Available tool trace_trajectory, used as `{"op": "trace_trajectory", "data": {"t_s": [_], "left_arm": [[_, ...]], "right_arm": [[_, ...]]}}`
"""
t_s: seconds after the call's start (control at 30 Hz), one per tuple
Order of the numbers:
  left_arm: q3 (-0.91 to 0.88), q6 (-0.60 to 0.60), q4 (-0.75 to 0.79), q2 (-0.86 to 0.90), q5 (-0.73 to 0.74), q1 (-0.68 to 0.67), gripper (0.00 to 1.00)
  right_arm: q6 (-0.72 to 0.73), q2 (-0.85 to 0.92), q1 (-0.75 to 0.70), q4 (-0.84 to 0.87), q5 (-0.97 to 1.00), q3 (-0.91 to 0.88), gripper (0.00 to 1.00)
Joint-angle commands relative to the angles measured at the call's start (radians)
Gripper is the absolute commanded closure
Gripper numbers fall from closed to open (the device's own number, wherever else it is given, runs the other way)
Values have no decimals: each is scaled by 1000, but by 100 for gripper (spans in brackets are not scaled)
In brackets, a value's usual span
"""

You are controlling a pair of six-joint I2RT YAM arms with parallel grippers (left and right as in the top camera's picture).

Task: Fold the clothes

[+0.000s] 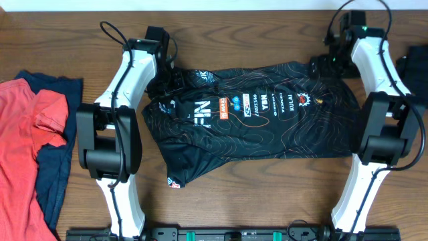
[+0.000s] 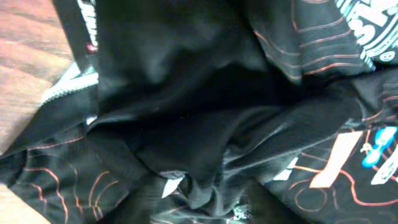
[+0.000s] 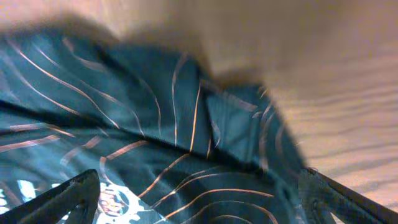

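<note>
Overhead, the black jersey [image 1: 254, 120] is laid flat for folding, right claw [image 3: 199, 180] splayed wide at its 2 o'clock corner, left claw [image 1: 162, 79] partly open.

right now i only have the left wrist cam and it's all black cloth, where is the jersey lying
Observer: The black jersey lies spread across the middle of the table, between both arms, logos up.
Operator: is the right gripper holding it
Observer: No, the right gripper is open wide above the jersey's far right corner.
Operator: any other clothes
Observer: A red top on a navy top beyond the left arm, apart from the jersey.
</note>
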Motion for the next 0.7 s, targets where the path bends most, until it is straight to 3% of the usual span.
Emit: {"op": "trace_trajectory", "data": {"t_s": [0.0,0.03,0.07,0.17,0.27,0.3,0.33,0.4,0.53,0.63,0.67], "left_arm": [[60,14,5,-50,-61,8,20],[72,14,4,-62,-87,8,10],[86,14,5,-80,-121,8,7],[95,14,14,-142,-192,8,8],[95,15,16,-212,-219,8,16],[95,15,12,-235,-219,8,24],[95,15,8,-270,-219,8,51],[95,15,-1,-325,-219,8,69],[95,16,-58,-432,-219,8,69],[95,15,-130,-488,-219,7,52],[95,16,-156,-500,-219,7,52]], "right_arm": [[2,-32,17,-37,-13,111,1],[2,-32,17,-55,-15,137,1],[3,-32,17,-70,-16,159,1],[3,-32,17,-115,-16,216,1],[3,-35,17,-170,-16,278,1],[3,-40,17,-189,-16,303,1],[4,-48,18,-209,-16,332,1],[3,-67,21,-233,-16,377,1],[4,-153,37,-274,-16,437,1],[3,-241,58,-302,-16,438,1],[3,-264,64,-314,-16,438,1]]}}
